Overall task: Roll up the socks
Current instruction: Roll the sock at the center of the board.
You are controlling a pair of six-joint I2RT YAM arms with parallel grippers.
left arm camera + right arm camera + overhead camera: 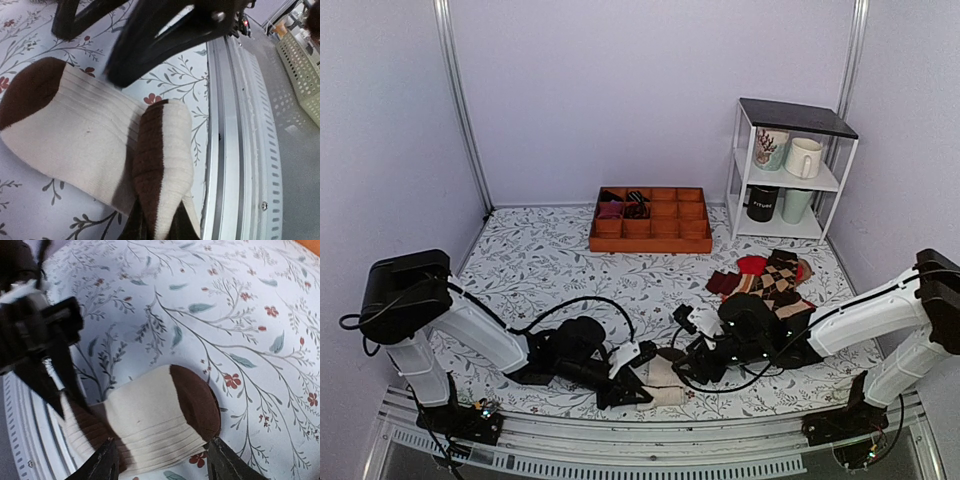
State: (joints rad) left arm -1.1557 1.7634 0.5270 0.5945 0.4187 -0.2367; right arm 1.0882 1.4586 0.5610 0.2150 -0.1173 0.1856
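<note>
The left gripper is clamped on the socks. Its own wrist camera shows two dark fingers at the bottom edge pinching a folded-over ribbed end, half dark brown and half cream, which stands up between them. Ahead of those fingers the rest of the cream fabric lies flat on the floral table and runs out to a dark brown toe at the far left of that view. The metal rail of the near edge runs close beside the pinched fold on the right.

The right gripper is open. Its wrist camera shows its fingertips wide apart, one on each side of the socks. The brown toe is near the right-hand tip and the cream ribbing lies between them. Whether either tip touches the fabric cannot be told. Past them, at the left of that view, the left gripper's black fingers come down on the brown-banded end.

Only the overhead camera shows the two grippers facing each other low over the near edge, with the socks between them. From there the black fingers hide the pinch itself. It alone shows a pile of patterned socks behind the right gripper, a divided wooden tray well beyond both grippers, and a white shelf with mugs at the far right.
</note>
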